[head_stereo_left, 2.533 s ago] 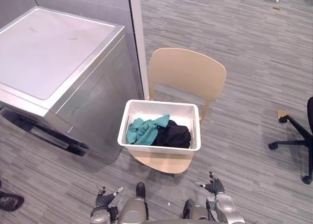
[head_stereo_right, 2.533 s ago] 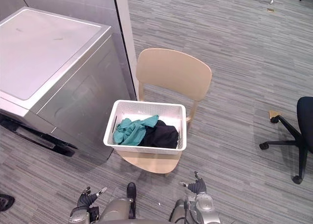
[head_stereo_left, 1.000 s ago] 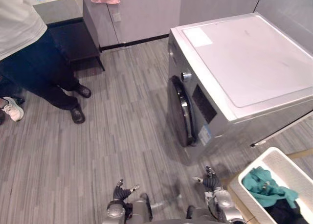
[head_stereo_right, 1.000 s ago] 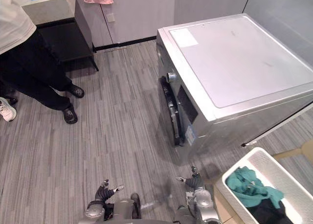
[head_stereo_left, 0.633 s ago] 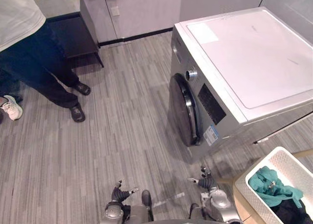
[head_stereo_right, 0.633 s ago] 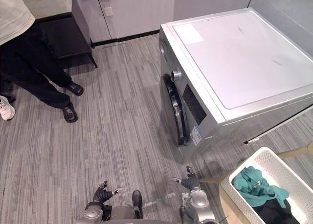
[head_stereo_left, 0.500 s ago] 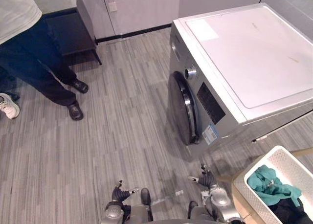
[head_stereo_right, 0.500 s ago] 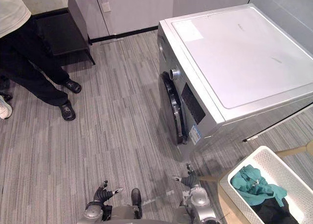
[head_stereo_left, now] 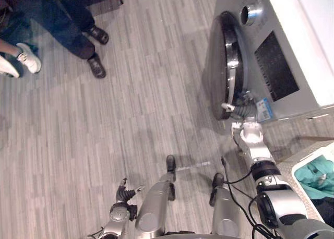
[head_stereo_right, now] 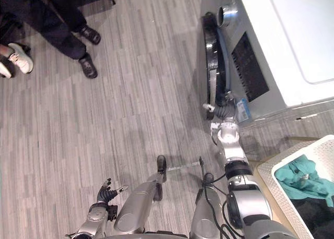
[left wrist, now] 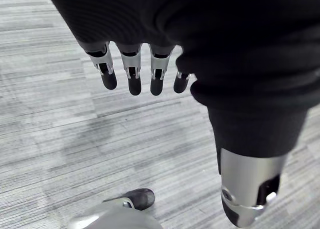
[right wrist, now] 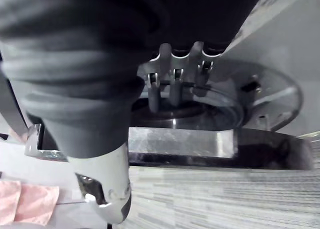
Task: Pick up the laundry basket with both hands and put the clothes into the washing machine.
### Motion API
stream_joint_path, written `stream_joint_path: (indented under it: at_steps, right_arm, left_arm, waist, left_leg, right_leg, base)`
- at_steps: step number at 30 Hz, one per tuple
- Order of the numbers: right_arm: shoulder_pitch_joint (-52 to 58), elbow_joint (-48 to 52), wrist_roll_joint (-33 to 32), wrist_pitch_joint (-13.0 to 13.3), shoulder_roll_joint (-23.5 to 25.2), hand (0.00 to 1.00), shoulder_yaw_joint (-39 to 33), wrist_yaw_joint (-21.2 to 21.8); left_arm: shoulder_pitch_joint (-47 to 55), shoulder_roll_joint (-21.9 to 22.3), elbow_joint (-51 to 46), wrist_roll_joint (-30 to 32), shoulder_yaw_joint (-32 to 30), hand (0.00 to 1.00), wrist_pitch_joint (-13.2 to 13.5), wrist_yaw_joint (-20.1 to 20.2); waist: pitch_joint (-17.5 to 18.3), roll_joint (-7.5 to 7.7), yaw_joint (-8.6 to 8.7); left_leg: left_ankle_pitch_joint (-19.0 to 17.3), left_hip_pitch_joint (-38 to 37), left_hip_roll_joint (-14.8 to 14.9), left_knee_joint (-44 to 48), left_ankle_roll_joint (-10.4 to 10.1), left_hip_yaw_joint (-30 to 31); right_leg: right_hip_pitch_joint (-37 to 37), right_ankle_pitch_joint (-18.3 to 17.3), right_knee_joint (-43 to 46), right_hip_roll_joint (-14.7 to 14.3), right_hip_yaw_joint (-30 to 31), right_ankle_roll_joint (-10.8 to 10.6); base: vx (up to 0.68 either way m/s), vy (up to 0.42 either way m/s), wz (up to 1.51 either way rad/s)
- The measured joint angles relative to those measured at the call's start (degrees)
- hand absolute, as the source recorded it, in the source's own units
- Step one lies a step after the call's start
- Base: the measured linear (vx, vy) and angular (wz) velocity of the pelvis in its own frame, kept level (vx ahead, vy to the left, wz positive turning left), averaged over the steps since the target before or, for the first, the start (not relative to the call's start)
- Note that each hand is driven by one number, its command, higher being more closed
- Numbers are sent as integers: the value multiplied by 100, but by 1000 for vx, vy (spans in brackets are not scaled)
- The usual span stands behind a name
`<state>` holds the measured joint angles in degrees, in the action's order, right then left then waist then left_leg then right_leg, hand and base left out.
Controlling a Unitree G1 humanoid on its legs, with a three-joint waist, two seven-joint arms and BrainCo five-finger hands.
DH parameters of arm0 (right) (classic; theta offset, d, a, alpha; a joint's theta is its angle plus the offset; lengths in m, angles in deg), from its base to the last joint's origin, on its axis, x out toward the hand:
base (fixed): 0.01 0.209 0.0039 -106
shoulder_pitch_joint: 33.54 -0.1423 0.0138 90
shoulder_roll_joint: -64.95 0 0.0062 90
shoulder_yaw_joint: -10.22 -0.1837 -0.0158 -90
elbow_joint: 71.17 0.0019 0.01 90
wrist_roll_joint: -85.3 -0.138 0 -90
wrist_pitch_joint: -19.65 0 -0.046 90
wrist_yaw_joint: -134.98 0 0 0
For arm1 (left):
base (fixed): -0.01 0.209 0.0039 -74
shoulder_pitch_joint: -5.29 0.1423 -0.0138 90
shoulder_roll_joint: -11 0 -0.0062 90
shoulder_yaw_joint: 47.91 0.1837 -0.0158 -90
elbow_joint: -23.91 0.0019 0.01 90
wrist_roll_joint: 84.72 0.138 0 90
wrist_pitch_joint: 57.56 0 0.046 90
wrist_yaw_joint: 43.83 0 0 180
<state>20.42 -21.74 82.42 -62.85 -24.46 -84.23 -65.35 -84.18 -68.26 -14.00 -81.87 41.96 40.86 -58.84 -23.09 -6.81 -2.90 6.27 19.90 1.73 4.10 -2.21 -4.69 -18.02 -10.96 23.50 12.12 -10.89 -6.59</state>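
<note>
A: Quick, right hand (head_stereo_right: 223,112), status?
B: Held out fwd at the washing machine (head_stereo_right: 271,35). Fingers (right wrist: 174,91) straight, nothing gripped. Tips are at the round door (head_stereo_right: 212,61), low on its rim. Touching or a hair off, can't tell.
A: Door latched?
B: Can't tell. Wrist view has its glass + chrome ring just past the fingertips. There's a small sticker (head_stereo_right: 241,109) just right of the hand and a silver knob (head_stereo_right: 228,13) well beyond the tips, up the machine front.
A: Left hand (head_stereo_left: 123,193)?
B: Low at the robot's side, over the floor (left wrist: 60,139). Fingers slack, holding nothing.
A: And the laundry basket (head_stereo_right: 284,156)?
B: In neither hand. It sits behind the right hand & off to its right, approx level w/ that arm's elbow. Well apart from the left hand.
A: Contents?
B: A teal garment (head_stereo_right: 300,179) + a black garment (head_stereo_right: 319,210), both inside. Teal is the nearer one to the right hand.
A: Anyone about?
B: A person's legs (head_stereo_right: 57,25) in dark trousers, far left of the right hand and beyond the left one, w/ dark shoes (head_stereo_right: 87,67). There's a white sneaker (head_stereo_right: 21,56) further left again.
</note>
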Motion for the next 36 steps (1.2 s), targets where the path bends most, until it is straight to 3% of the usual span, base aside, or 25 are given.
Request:
stream_joint_path:
  at_steps: [2,6,10,18,21,23,24,25,26,27,28,31,36]
  right_arm:
    - [-171,85,-13,3,-86,0,-16,-112]
    - [-682,-16,-390,18,-268,0,59,-70]
    - [-1223,-480,-612,13,-538,0,726,192]
    - [-1762,-803,-765,-86,-254,0,1357,-121]
    - [-2152,-797,-987,-152,90,0,1393,-248]
    - [-2372,-795,-1098,-170,204,0,1458,-250]
    - [-2594,-786,-1104,-170,210,0,1664,-233]
    - [-2964,-661,-1100,-158,242,0,1924,-56]
    - [-3185,-568,-1101,-153,282,0,2024,20]
    - [-3530,-432,-1097,-102,349,0,2102,142]
    - [-4033,-271,-1101,57,399,0,2237,271]
    - [-4615,-320,-1189,216,327,0,2243,382]
    - [-4749,-847,-1507,187,-47,0,2243,434]
  left_arm:
    - [-2,3,-2,-1,0,0,9,-13]
    - [-5,5,-34,-9,9,0,82,-17]
    - [-98,-26,-89,-105,169,0,96,-11]
    - [-558,-35,-107,-117,758,0,167,-6]
    - [-627,57,-260,-120,852,0,184,-26]
    - [-650,124,-445,-120,939,0,186,-32]
    - [-670,186,-578,-120,958,0,195,-51]
    - [-715,222,-701,-119,987,0,204,-58]
    - [-767,224,-729,-119,1002,0,204,-60]
    - [-852,236,-738,-119,1050,0,204,-63]
    - [-866,229,-828,-119,1120,0,210,-66]
    - [-900,229,-947,-119,1135,0,229,-66]
    - [-831,153,-910,-193,1134,0,223,-61]
  waist:
    - [-11,4,-103]
    - [-67,-8,-116]
    - [-153,-30,-119]
    - [-179,-74,-110]
    - [-202,-174,-149]
    - [-222,-294,-337]
    - [-209,-411,-487]
    - [-223,-517,-612]
    - [-226,-524,-666]
    - [-229,-531,-766]
    - [-222,-601,-889]
    - [-220,-608,-1084]
    - [-219,-605,-1160]
  left_leg:
    - [66,105,-4,-42,4,18]
    - [251,267,-37,-238,21,74]
    - [353,447,-69,-269,31,157]
    - [388,574,27,-312,-36,328]
    - [446,745,24,-314,-124,588]
    - [436,766,22,-332,-159,769]
    - [360,817,13,-353,-277,873]
    - [126,861,12,-431,-576,925]
    - [59,928,-4,-417,-624,900]
    - [181,999,-44,-263,-473,858]
    - [556,945,-91,-157,-349,989]
    - [665,1001,-180,-191,-389,1350]
    - [724,995,-236,-224,-473,1549]
  right_leg:
    - [-160,-14,85,7,2,12]
    - [-441,-16,220,35,-13,16]
    - [-621,-11,247,56,-44,20]
    - [-684,15,225,-57,-186,65]
    - [-850,-40,387,-86,-329,112]
    - [-918,-182,631,0,-476,142]
    - [-952,-256,751,20,-611,187]
    - [-960,-309,785,107,-783,262]
    - [-988,-330,787,189,-869,297]
    - [-1048,-440,932,310,-977,328]
    - [-1089,-724,1353,438,-1139,307]
    - [-977,-860,1526,511,-1374,334]
    - [-862,-927,1512,496,-1379,333]
  base:
    - [-40,-26,7]
    - [-14,-41,5]
    - [20,-41,5]
    - [11,-57,4]
    - [-46,-79,16]
    - [-49,-144,36]
    - [-35,-158,63]
    - [-33,-138,78]
    - [-18,-116,86]
    - [46,-126,99]
    - [73,-130,109]
    - [76,-146,95]
    - [20,-66,26]
